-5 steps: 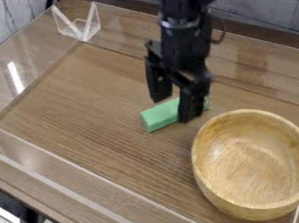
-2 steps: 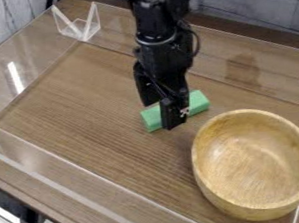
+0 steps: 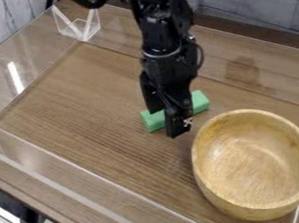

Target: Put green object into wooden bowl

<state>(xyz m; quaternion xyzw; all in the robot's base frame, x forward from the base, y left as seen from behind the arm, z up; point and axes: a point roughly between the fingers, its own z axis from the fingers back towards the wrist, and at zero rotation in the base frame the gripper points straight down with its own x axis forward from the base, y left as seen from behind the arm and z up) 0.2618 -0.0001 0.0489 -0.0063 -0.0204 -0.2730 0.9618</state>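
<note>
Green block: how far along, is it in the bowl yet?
Not yet. Done: the gripper is positioned over the green block, pointing down with jaws open on either side of it. In hand: the grasp; the jaws have not closed, and the block lies on the table just left of the wooden bowl. Left: close, lift, carry over the rim and release. The bowl is empty.

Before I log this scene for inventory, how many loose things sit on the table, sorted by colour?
Green: 1, the green block, partly behind the open gripper.
Tan wood: 1, the wooden bowl.
Clear: 0.
Total: 2
</note>
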